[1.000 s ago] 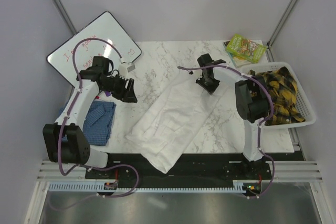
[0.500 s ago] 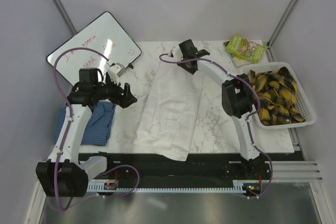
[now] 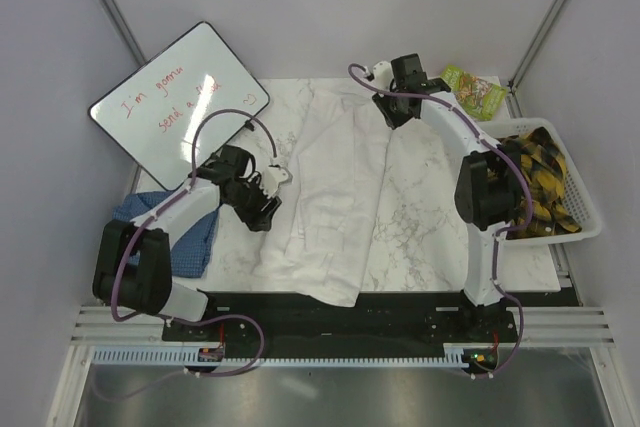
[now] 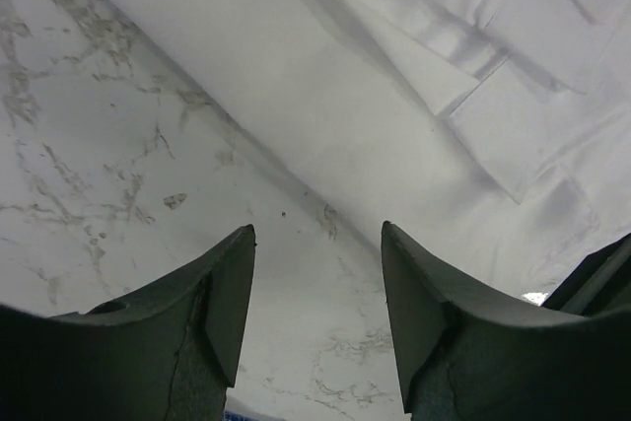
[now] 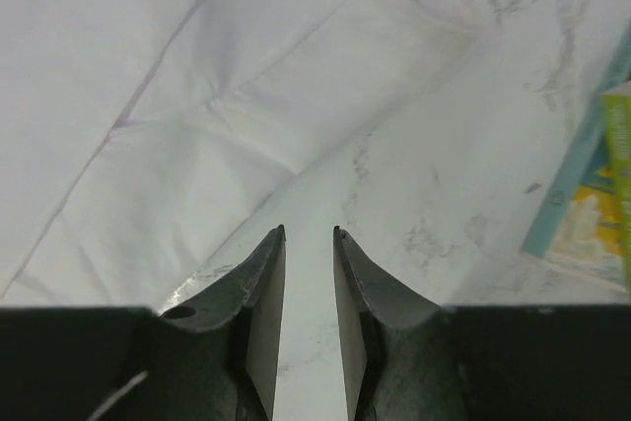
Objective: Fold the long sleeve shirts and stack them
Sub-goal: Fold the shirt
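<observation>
**White shirt spread between two empty grippers**

The white shirt (image 3: pixel 335 197) lies spread and creased along the middle of the marble table (image 3: pixel 430 217). The left gripper (image 3: pixel 268 199) sits low at the shirt's left edge. In the left wrist view the cloth's border runs just beyond the fingertips, with bare marble under the gap. The right gripper (image 3: pixel 397 115) is at the shirt's far right corner. Its wrist view shows the shirt's edge just past the tips, again with marble below.

There are two shirts: the white one, and a blue checked shirt (image 3: pixel 190 237) folded flat well to the white shirt's left. Right of the white shirt stands one white basket (image 3: pixel 560 235) holding a yellow-and-black plaid cloth (image 3: pixel 535 182). One green box (image 3: pixel 472 90) lies past its far right corner, and one whiteboard (image 3: pixel 180 97) leans beyond its far left.

The left gripper's jaws are parted wide and grasp nothing. The right gripper's jaws stand a narrow slit apart, released, with nothing between them.
</observation>
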